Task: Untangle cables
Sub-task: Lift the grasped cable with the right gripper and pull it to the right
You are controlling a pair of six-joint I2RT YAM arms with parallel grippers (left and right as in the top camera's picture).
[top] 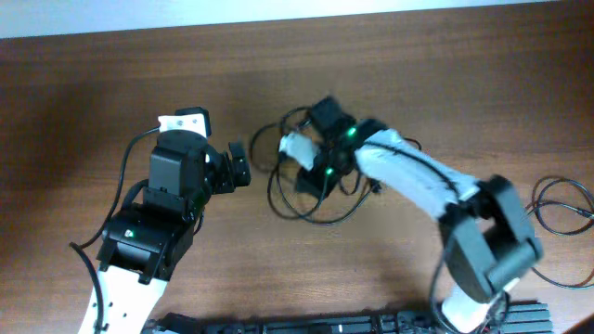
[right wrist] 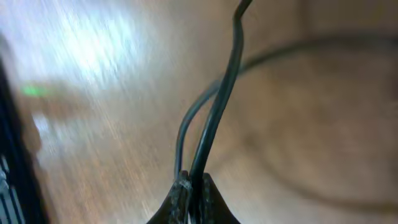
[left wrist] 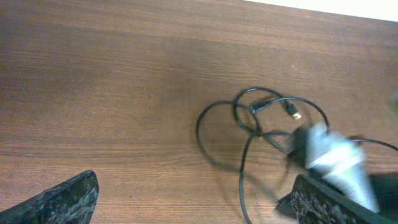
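No legible text, label, brand, number or sign in any of the three views.

Overhead lighting is soft and even. In the right wrist view, glare and blur wash the tabletop (right wrist: 93,50) behind the cables (right wrist: 219,106).
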